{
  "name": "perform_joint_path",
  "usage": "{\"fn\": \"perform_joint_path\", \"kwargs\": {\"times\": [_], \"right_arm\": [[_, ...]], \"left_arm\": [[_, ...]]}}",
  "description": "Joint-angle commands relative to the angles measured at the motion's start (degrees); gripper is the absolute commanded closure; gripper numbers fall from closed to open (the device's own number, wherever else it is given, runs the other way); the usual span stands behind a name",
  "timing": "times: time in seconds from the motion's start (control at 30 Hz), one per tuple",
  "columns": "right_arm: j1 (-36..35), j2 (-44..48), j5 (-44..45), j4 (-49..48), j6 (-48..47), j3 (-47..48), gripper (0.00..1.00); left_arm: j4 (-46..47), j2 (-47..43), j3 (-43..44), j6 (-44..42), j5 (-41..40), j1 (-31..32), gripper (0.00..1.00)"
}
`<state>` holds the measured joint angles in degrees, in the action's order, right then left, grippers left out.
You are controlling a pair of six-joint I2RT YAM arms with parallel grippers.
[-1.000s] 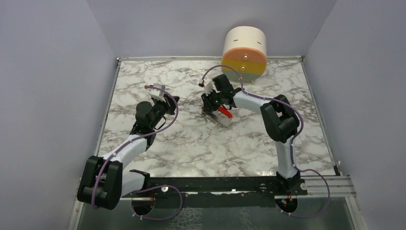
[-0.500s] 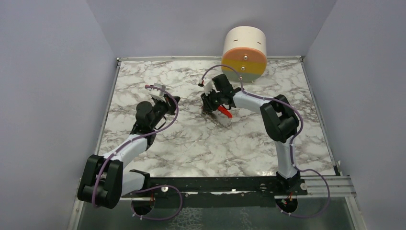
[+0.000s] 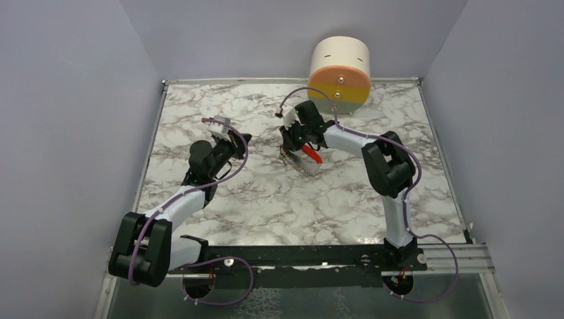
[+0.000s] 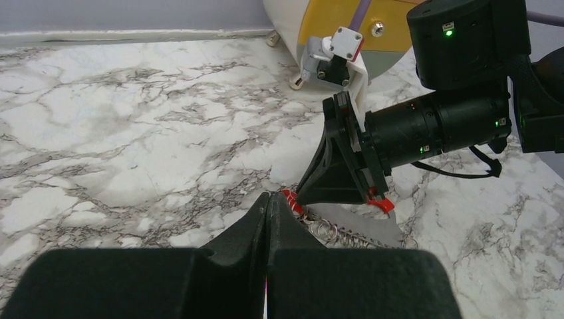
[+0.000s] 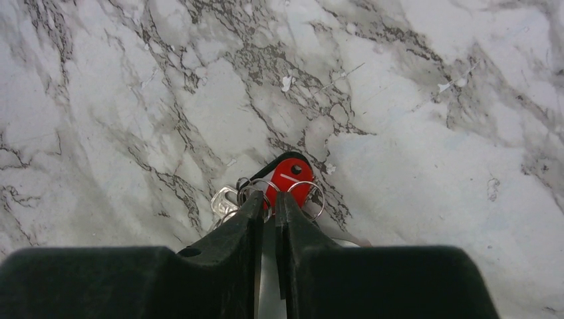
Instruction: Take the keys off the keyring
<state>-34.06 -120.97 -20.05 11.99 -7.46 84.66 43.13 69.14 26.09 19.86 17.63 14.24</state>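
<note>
Over the marble bench (image 3: pixel 219 206), top camera: both arms reach toward mid-bench. Left gripper (image 3: pixel 234 141) hangs over the left half, well apart from the work, with nothing seen in it. Right gripper (image 3: pixel 290 149) points down at the keyring (image 3: pixel 306 163), which lies on the bench near the middle, in front of a cream drum (image 3: pixel 340 72) with orange, yellow and grey-green bands at the far edge. Red clip (image 3: pixel 310 157) lies just beside the right gripper's tips. Silver chain (image 3: pixel 303 167) trails from it toward the near side. Keys are too small to make out from this view.

Left wrist camera: the left gripper's fingers are pressed flat together, clenched on nothing visible. Beyond them the right gripper stands nose-down at the bench. Bits of red show on either side of its base, and a tangle of silver rings (image 4: pixel 330 232) lies on its near side. Drum stands behind.

Right wrist camera: the right gripper's fingers are nearly together, with only a thin slit between them and the tips set among the rings. Red-headed key (image 5: pixel 290 181) lies flat on the bench just beyond the tips. It has a small hole in its head and a dark rim along its far edge; cannot tell whether that rim is the second key. Thin wire ring (image 5: pixel 308 197) overlaps the key's right side, and another loop sits at the left fingertip. Cannot tell whether any wire is pinched in the slit. Key not yet off its ring.
</note>
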Motion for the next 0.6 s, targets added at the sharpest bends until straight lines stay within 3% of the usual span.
{"fn": "perform_joint_path", "kwargs": {"times": [0.0, 0.23, 0.57], "right_arm": [[0.1, 0.6, 1.3, -1.9, -1.6, 3.6, 0.87], [0.1, 1.8, 1.6, -1.6, -3.0, 4.5, 0.77], [0.1, -1.4, 2.2, 1.6, -4.5, 6.3, 0.86]], "left_arm": [[2.6, 0.5, -0.1, 0.6, 2.1, -0.2, 1.0], [2.7, 0.5, 0.0, 0.6, 2.3, -0.2, 1.0], [3.0, 0.8, 0.1, 0.8, 2.7, -0.2, 1.0]]}}
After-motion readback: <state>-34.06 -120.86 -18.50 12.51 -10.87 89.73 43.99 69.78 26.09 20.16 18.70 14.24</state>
